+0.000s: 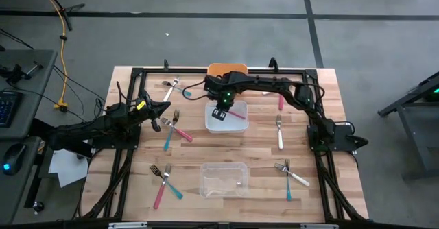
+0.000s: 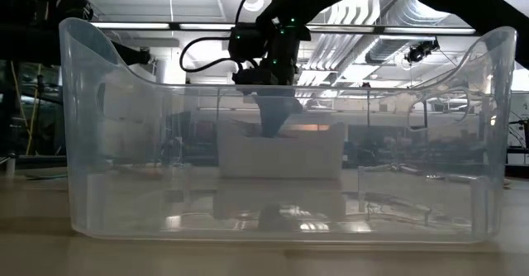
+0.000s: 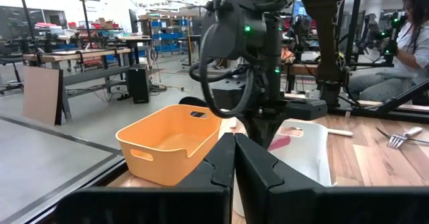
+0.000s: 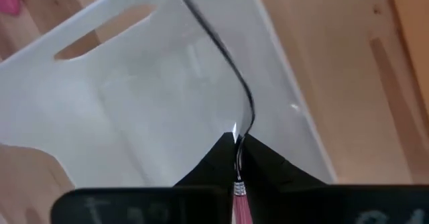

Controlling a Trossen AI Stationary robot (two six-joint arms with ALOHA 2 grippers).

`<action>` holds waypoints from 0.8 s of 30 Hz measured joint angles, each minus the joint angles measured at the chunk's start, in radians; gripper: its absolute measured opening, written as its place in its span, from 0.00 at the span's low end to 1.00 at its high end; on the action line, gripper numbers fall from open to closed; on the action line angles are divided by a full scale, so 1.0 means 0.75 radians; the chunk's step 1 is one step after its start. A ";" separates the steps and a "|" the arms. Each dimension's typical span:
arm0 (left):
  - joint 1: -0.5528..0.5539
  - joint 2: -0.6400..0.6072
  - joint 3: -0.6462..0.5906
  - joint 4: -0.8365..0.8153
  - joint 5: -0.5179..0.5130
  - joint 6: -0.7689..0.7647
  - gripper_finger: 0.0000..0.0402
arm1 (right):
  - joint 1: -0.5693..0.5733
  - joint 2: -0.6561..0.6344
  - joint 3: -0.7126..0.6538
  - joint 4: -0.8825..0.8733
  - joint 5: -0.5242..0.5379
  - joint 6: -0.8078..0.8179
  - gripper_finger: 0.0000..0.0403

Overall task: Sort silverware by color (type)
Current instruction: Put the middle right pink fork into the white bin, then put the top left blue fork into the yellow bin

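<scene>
The right pincer (image 1: 221, 114) is hovering over the white bin (image 1: 226, 118) near the counter's (image 1: 329, 119) centre, clamping a pink fork (image 4: 240, 204) by its neck, handle trailing toward three o'clock. The fork head is dangling inside the bin (its thin metal is showing only in the right wrist view). To finish well, the arm should probably be lowering until the head nears the bin floor, then releasing gently so the fork is not bouncing out. The left pincer (image 3: 234, 158) is waiting at nine o'clock, fingers pressed together on nothing. Other forks (image 1: 173, 126) are lying scattered around the orange bin (image 1: 221, 69) and clear bin (image 1: 223, 179).
</scene>
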State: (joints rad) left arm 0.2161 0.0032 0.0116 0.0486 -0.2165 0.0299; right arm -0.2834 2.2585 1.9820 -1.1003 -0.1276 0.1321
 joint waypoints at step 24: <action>0.000 0.004 0.000 -0.007 -0.001 0.146 0.01 | 0.129 -0.149 -0.054 0.131 0.303 -0.373 0.01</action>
State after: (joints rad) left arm 0.2162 0.0063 0.0119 0.0431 -0.2169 0.1397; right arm -0.1865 2.1466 1.9416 -1.0017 0.0997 -0.1474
